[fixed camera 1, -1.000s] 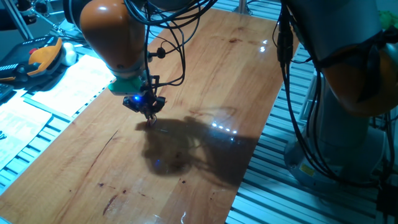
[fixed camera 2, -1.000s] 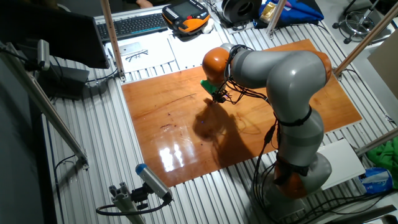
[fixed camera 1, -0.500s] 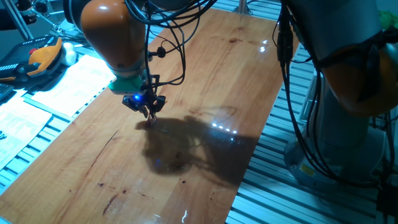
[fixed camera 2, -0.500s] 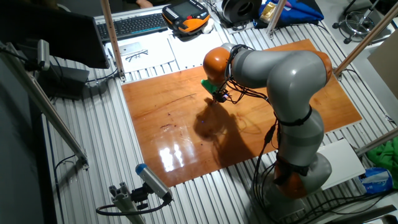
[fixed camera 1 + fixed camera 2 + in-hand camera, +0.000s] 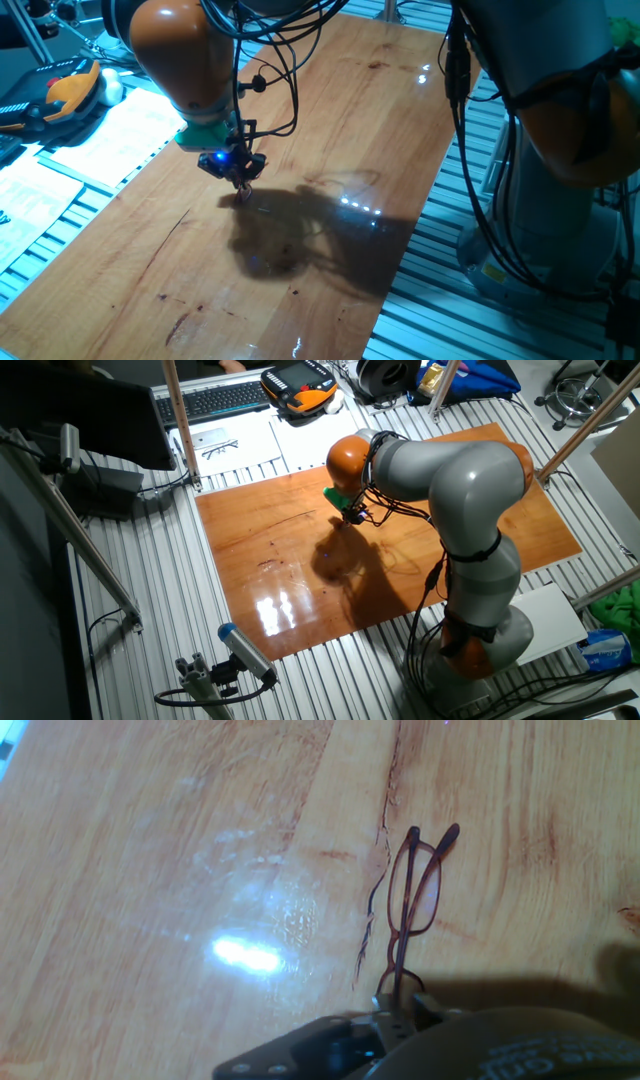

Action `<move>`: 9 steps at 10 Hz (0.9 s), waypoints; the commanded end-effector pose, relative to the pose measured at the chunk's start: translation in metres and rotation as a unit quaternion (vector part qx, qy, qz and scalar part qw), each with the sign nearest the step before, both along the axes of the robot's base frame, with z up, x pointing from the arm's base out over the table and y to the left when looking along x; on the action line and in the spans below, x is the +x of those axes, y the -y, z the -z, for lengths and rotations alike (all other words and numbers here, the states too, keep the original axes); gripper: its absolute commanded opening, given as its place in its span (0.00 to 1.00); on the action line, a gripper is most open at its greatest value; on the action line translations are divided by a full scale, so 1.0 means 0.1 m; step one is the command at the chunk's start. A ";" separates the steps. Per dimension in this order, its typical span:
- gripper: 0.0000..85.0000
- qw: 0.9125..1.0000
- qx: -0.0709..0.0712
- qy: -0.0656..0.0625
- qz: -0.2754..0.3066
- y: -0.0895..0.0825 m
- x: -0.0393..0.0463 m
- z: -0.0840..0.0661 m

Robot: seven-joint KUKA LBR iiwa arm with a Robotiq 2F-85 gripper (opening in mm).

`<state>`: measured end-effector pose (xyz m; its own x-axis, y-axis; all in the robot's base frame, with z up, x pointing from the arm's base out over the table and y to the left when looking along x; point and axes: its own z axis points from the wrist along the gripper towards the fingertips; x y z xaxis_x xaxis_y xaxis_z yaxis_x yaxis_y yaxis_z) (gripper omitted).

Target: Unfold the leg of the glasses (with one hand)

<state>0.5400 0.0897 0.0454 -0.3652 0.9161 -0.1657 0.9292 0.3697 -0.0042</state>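
Thin wire glasses pinched at the fingertips over the wooden table

The glasses (image 5: 412, 900) are a slight pair of reddish-brown wire spectacles with small oval lenses. In the hand view they hang lengthwise away from the gripper (image 5: 398, 1005), one lens near the fingertips and the other farther out, with a thin leg running close alongside the frame and ending in a darker tip. The jaws are nearly together, closed on the near end of the frame. Below lies the wooden table (image 5: 150, 870), with a bright glare patch and a dark crack in the grain.

From one fixed view the glasses (image 5: 241, 193) shrink to a small reddish fleck below the black gripper (image 5: 238, 182), just above the table (image 5: 330, 130), beside the arm's broad shadow; the blue light on the hand and the teal ring under the orange arm (image 5: 180, 50) show here, not in the hand view.

The other fixed view takes in the whole arm (image 5: 440, 470) bent over the table (image 5: 260, 530), with the gripper (image 5: 352, 517) near the middle of the far half; the glasses cannot be made out there
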 end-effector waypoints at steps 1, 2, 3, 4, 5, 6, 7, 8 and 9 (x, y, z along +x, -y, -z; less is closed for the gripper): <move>0.40 1.000 0.001 0.000 0.000 0.00 0.001 0.00; 0.40 1.000 0.001 0.001 0.000 0.00 0.002 0.01; 0.20 1.000 0.002 0.002 0.000 0.00 0.002 0.01; 0.20 1.000 0.003 0.001 -0.001 0.00 0.002 0.01; 0.20 1.000 0.004 0.002 -0.002 0.00 0.001 0.01; 0.20 1.000 0.004 0.003 -0.004 0.00 0.002 0.02; 0.20 1.000 0.004 0.003 -0.004 0.00 0.003 0.03; 0.00 1.000 0.005 0.004 -0.006 0.00 0.003 0.03; 0.00 1.000 0.007 0.004 -0.007 0.00 0.003 0.03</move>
